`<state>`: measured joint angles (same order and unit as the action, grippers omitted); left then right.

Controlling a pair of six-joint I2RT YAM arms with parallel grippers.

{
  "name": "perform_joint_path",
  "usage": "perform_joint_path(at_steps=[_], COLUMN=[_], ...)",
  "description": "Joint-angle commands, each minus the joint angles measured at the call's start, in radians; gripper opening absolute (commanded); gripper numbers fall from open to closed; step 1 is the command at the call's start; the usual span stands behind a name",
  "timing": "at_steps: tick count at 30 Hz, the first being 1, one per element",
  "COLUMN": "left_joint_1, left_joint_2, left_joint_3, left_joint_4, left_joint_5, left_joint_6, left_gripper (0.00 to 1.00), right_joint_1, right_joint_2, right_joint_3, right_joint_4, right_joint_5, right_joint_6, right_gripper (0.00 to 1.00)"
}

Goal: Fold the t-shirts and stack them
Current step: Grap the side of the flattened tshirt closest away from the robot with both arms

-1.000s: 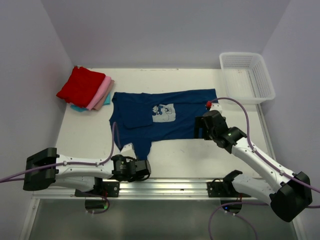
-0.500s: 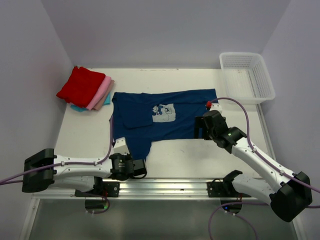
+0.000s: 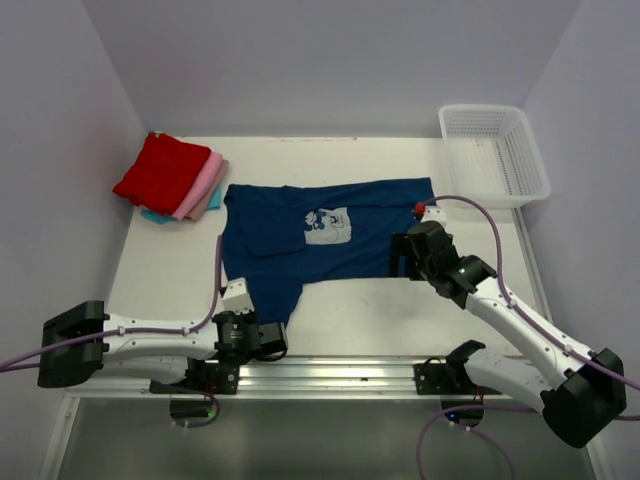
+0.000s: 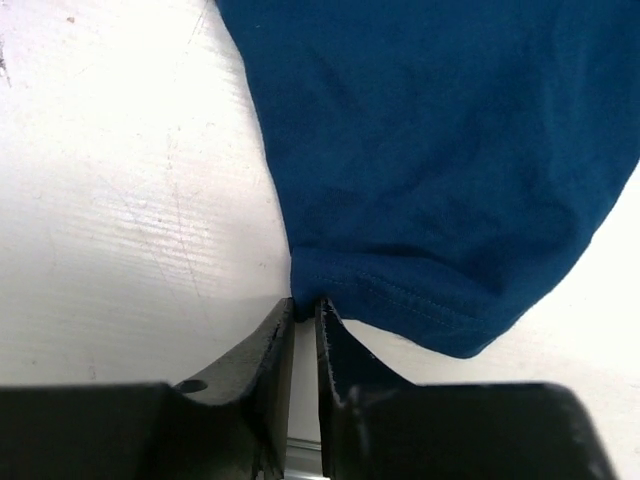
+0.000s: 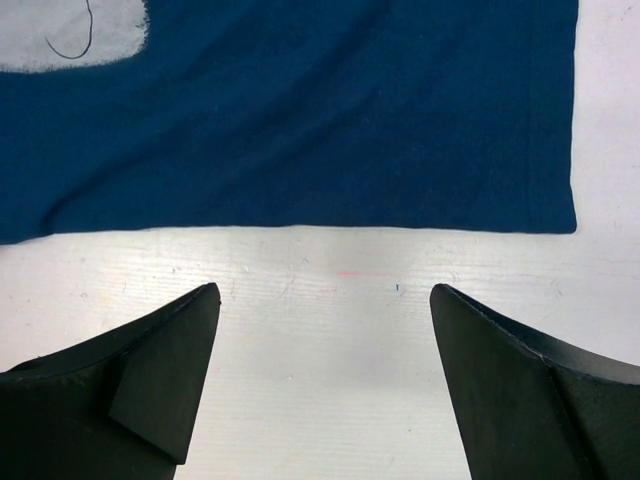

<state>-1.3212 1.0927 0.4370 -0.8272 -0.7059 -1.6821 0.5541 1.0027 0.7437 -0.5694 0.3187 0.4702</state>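
Observation:
The navy blue t-shirt (image 3: 330, 235) lies spread flat mid-table, its pale chest print (image 3: 327, 226) facing up. My left gripper (image 3: 274, 322) sits low by the near edge, and its jaws have closed to a narrow gap. They pinch the hem corner of the near sleeve (image 4: 400, 290) at the fingertips of the left gripper (image 4: 305, 304). My right gripper (image 3: 400, 256) hovers at the shirt's right near edge. In its wrist view the right gripper (image 5: 325, 290) stands wide open over bare table, just short of the shirt's hem (image 5: 300, 215). Folded red (image 3: 163, 170), pink (image 3: 201, 187) and teal (image 3: 154, 215) t-shirts are stacked at the back left.
A white mesh basket (image 3: 495, 152) stands at the back right corner. White walls close in the table on the left, back and right. The metal rail (image 3: 330, 375) with both arm bases runs along the near edge.
My left gripper has moved left and slightly away from the near edge, and its jaws have closed onto the sleeve hem. The right arm has not moved.

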Motion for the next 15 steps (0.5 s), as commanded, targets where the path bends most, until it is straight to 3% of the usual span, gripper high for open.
perform_joint_path(at_steps=[1, 6, 11, 15], left_joint_1=[0.005, 0.004, 0.004, 0.004], left_joint_2=[-0.002, 0.009, 0.009, 0.004], left_joint_3=[-0.030, -0.032, 0.014, 0.142], left_joint_4=[0.060, 0.099, 0.093, 0.051], left_joint_5=[-0.036, -0.055, -0.082, -0.182], left_joint_6=[0.008, 0.033, 0.099, 0.201], left_gripper=[0.16, 0.00, 0.00, 0.00], right_joint_1=[-0.003, -0.003, -0.005, -0.008], right_joint_2=[-0.026, -0.041, -0.041, -0.026], right_joint_3=[0.005, 0.006, 0.003, -0.006], right_joint_4=[-0.007, -0.018, -0.030, -0.050], right_joint_5=[-0.013, -0.015, 0.002, 0.068], right_joint_6=[0.001, 0.002, 0.008, 0.053], right_gripper=[0.90, 0.89, 0.86, 0.88])
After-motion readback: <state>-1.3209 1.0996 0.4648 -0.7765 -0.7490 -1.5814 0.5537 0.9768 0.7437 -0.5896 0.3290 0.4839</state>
